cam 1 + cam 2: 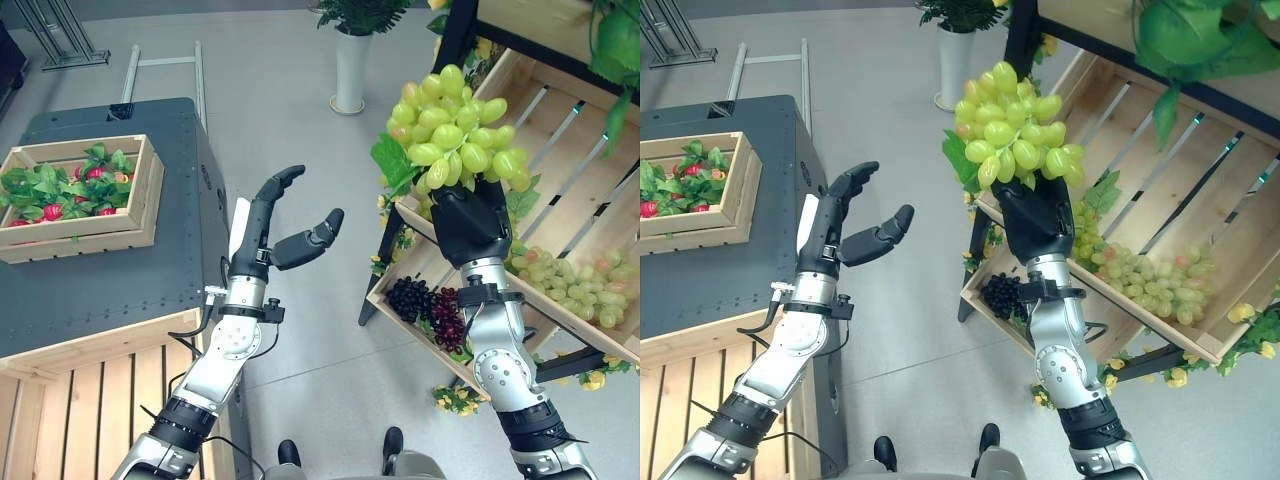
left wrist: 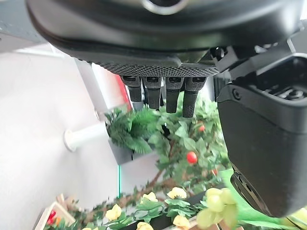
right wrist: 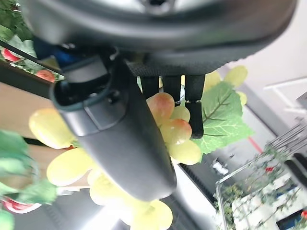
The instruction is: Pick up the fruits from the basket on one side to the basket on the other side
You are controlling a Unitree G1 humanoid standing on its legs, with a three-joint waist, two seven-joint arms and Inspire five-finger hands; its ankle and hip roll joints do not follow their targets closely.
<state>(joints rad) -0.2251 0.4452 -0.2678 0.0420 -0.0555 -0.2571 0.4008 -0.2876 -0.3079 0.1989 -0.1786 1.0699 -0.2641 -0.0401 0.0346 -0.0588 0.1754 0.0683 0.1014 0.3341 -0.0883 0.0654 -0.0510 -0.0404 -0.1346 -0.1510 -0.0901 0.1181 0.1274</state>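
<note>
Right hand (image 1: 470, 222) is raised at centre right, fingers and thumb curled round a bunch of green grapes (image 1: 455, 130) that stands at its 12 o'clock, clear of the wooden display crate (image 1: 575, 150) at 3 o'clock. More green grapes (image 1: 570, 282) lie in that crate; dark grapes (image 1: 428, 306) sit in a lower crate at 6 o'clock. Left hand (image 1: 290, 235) hangs released, holding nothing, at centre. Strawberry crate (image 1: 80, 195) rests on the black table (image 1: 110, 290) at 9 o'clock.
</note>
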